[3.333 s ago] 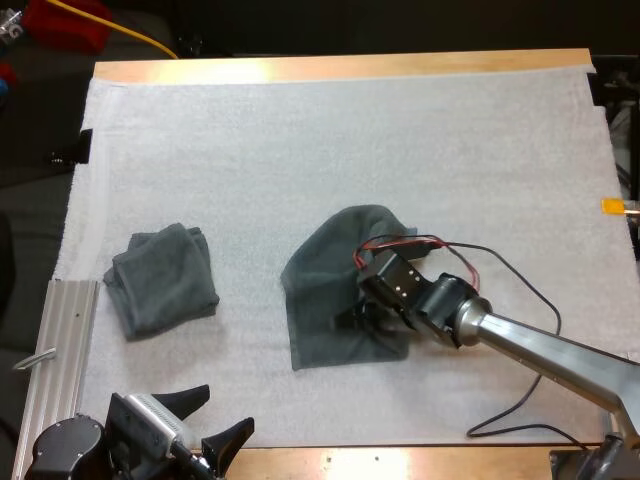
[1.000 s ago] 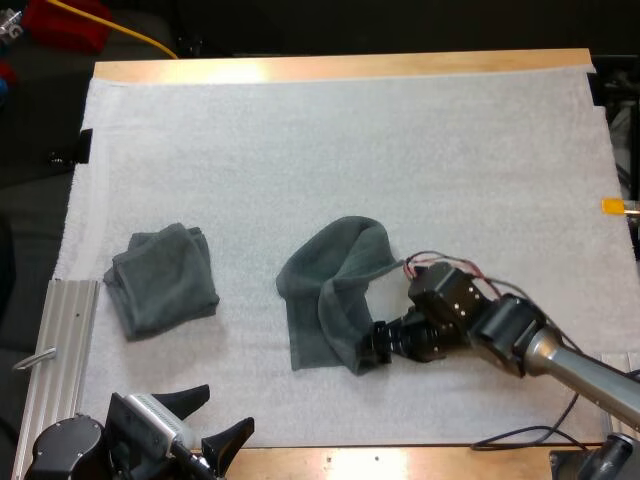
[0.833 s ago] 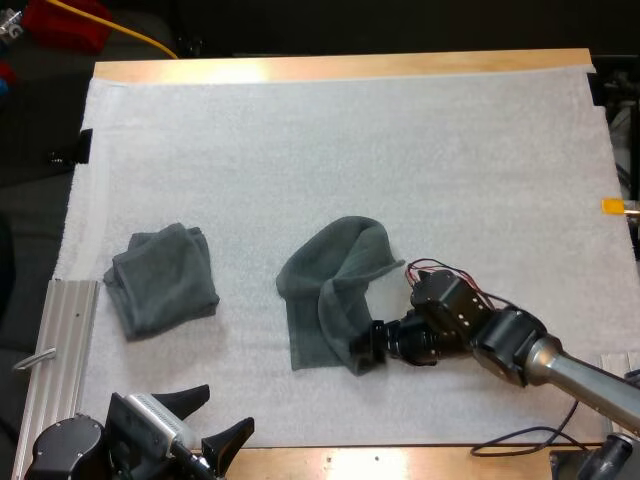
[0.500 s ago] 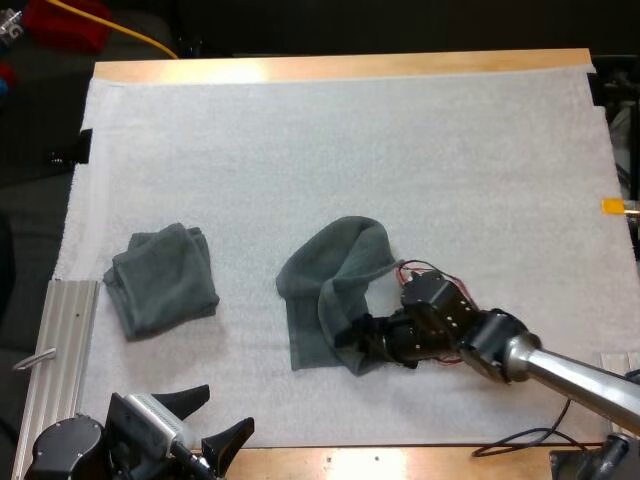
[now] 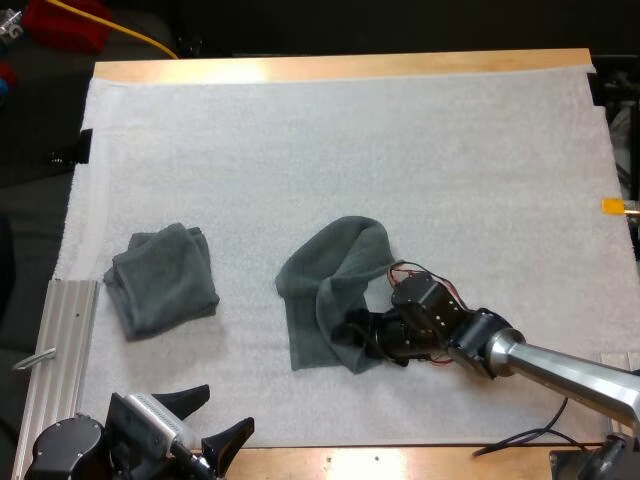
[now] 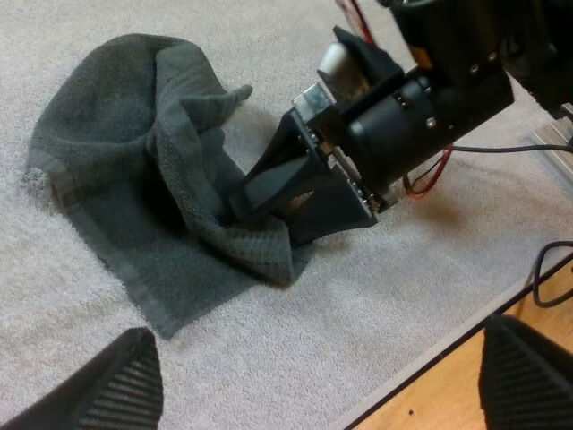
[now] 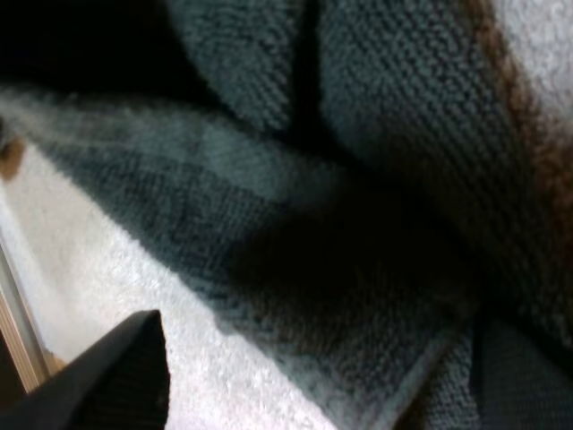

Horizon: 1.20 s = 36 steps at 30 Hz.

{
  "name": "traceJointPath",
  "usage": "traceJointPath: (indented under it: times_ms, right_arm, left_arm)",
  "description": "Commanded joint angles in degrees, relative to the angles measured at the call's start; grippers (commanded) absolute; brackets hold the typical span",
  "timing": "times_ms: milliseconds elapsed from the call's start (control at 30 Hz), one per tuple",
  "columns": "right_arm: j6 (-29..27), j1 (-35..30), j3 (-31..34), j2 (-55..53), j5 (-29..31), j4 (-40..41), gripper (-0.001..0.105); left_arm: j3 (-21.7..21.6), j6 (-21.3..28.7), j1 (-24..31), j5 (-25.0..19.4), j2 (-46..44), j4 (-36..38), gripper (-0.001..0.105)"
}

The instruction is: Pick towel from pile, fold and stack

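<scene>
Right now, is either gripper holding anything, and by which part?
Nothing is held. The right gripper has its jaws apart at the near right corner of the crumpled dark grey-green towel. The left gripper is open and empty.

On the mat [image 5: 350, 140], the folded towel [image 5: 162, 280] lies well left of the crumpled towel [image 5: 322, 295].

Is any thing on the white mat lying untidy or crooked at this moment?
Yes. The crumpled towel in the middle of the mat is askew: its right side is bunched into a raised ridge over the flat part, where the right gripper meets it. The folded towel to its left lies compact, though slightly turned.
</scene>
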Motion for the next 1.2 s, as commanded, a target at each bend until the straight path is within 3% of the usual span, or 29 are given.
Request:
traceJointPath:
  times_ms: [0,167,333,500,700,1167]
  right_arm:
    - [0.2,0.1,0.1,0.1,-0.1,-1.1,0.067]
    - [1.6,0.1,0.1,0.1,1.3,-2.7,0.045]
    - [1.6,0.1,0.1,0.1,2.4,-2.7,0.034]
    - [1.6,0.1,0.1,0.1,3.4,-2.7,0.029]
    - [1.2,0.1,0.1,0.1,4.2,-2.7,0.001]
    - [-6.4,0.1,0.1,-0.7,4.0,-2.4,0.001]
  left_arm:
    - [-0.3,0.0,-0.2,0.7,0.1,0.0,0.07]
    - [-0.3,0.0,-0.2,0.7,0.1,0.0,0.07]
    - [-0.3,0.0,-0.2,0.7,0.1,0.0,0.07]
    - [-0.3,0.0,-0.2,0.7,0.1,0.0,0.07]
    - [-0.3,0.0,-0.2,0.7,0.1,0.0,0.07]
    - [-0.3,0.0,-0.2,0.7,0.1,0.0,0.07]
